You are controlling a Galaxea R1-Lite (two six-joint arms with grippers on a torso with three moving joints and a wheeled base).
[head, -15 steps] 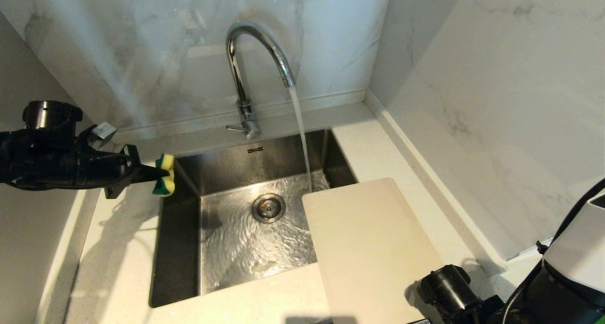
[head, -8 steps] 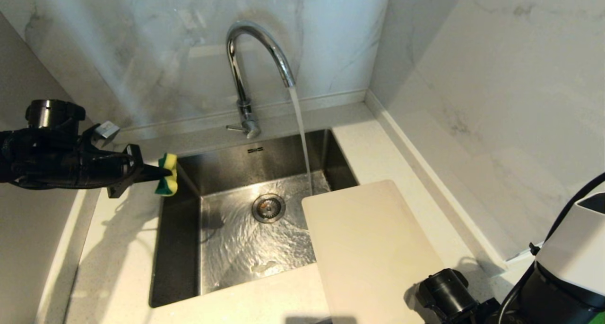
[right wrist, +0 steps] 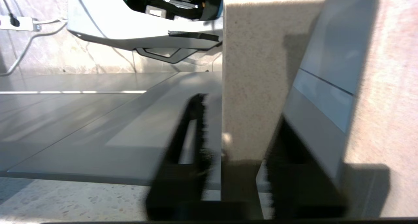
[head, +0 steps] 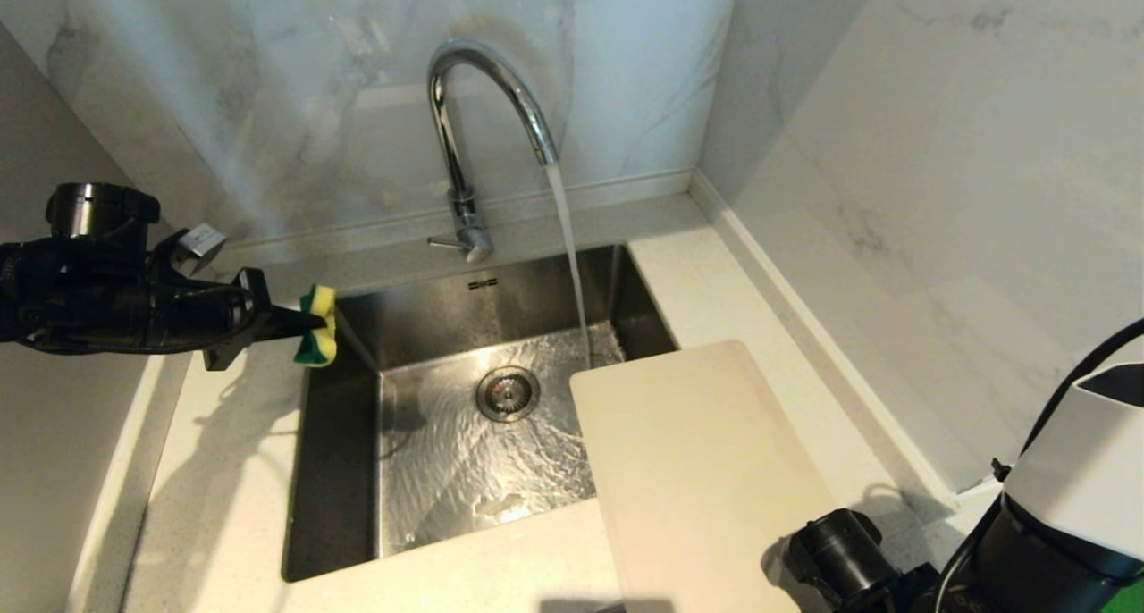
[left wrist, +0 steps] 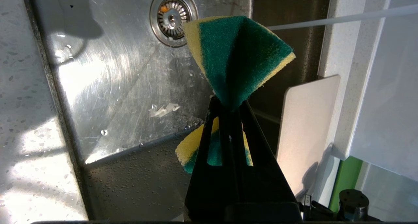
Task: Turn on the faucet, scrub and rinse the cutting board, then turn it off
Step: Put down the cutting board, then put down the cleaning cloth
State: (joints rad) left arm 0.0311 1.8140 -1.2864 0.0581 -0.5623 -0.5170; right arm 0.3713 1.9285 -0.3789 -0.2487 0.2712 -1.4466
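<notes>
Nearest the robot, the right tool point(right wrist: 233, 145) sits low at the front edge of the bench point(head: 223, 470), its fingers spread apart on either side of the bench's speckled edge and gripping nothing that can be made out. The cutting board point(head: 706, 470) lies flat on the bench at the right of the sink point(head: 340, 434), its far left corner jutting over the basin. Farther back on the left, the left tool point(head: 299, 324) hovers at the sink's left rim, its fingers pinched together on a yellow-and-green sponge point(head: 317, 325). At the back, the faucet point(head: 474, 113) runs, its stream falling into the sink just beyond the board's far edge.
</notes>
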